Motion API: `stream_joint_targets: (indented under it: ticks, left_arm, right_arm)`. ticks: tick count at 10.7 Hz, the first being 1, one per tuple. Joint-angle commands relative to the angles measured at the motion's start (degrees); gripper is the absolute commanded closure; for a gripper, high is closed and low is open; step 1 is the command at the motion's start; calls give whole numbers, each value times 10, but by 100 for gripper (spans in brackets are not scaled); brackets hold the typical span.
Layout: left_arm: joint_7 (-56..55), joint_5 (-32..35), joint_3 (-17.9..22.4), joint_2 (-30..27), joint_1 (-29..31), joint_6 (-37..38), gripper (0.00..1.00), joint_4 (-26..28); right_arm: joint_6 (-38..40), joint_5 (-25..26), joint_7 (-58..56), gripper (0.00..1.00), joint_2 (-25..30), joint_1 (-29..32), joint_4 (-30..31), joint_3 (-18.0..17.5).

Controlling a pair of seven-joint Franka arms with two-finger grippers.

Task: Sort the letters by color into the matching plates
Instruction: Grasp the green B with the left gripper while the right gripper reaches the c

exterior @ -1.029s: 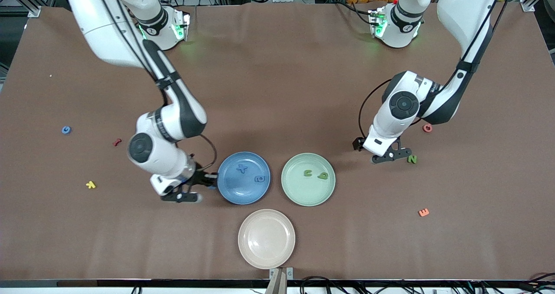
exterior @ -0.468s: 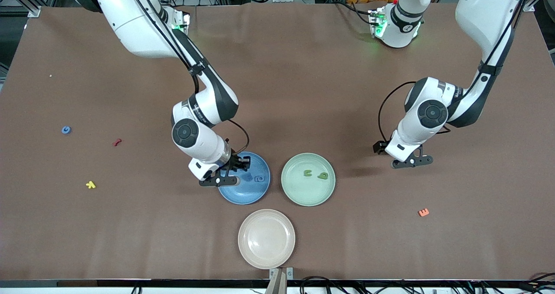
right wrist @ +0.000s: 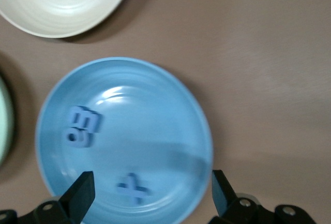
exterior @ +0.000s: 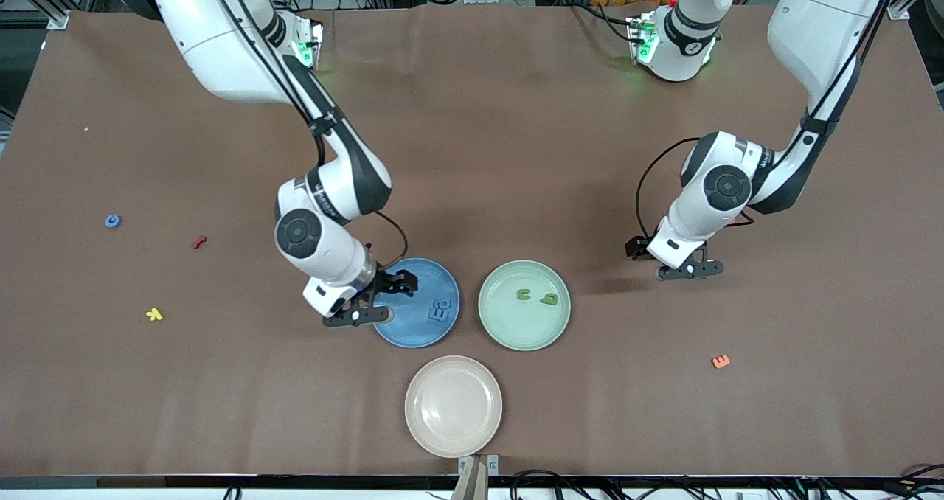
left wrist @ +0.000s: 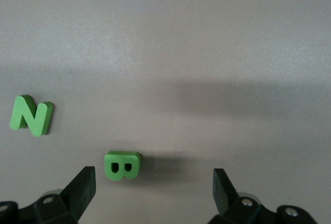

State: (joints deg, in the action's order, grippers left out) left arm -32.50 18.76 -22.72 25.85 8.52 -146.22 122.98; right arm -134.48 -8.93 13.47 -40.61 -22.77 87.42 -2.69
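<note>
The glossy blue plate (exterior: 426, 330) (right wrist: 155, 105) holds two blue letters side by side (exterior: 440, 310) (right wrist: 81, 127) and a blue plus-shaped letter (right wrist: 132, 188). My right gripper (exterior: 372, 299) (right wrist: 151, 182) hangs open over that plate's edge, above the plus, holding nothing. The mint green plate (exterior: 516, 330) carries two green letters (exterior: 523, 293) (exterior: 549, 299). My left gripper (exterior: 682, 262) (left wrist: 153, 175) is open over bare table toward the left arm's end. Just below it lie a green B (left wrist: 122, 164) and a green N (left wrist: 32, 115), both hidden in the front view.
A beige plate (exterior: 453, 405) sits nearer the front camera than the other two plates. Loose letters lie on the brown table: a blue one (exterior: 112, 221), a red one (exterior: 198, 242) and a yellow one (exterior: 154, 313) toward the right arm's end, and an orange E (exterior: 720, 361) toward the left arm's end.
My right gripper swung from beside the blue plate to over it and opened; a blue letter now lies beside the round one. My left gripper shifted toward the left arm's end of the table.
</note>
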Motion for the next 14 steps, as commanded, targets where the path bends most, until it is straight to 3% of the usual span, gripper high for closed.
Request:
stream_joint_targets:
  ticks: [1,8,11,14]
  left_arm:
    - [21,15,-6,-2,17,-13,0,10]
    - [40,30,-4,16,30,-17,0,11]
    - [40,43,-5,24,41,-22,0,11]
    - [40,43,-5,27,41,-28,0,11]
  right_arm:
    - [56,9,-113,0,28,53,6,12]
    - [60,68,-371,0,115,221,107,39]
    - [55,69,-437,0,157,291,169,53]
    - [-38,70,-441,0,195,355,267,64]
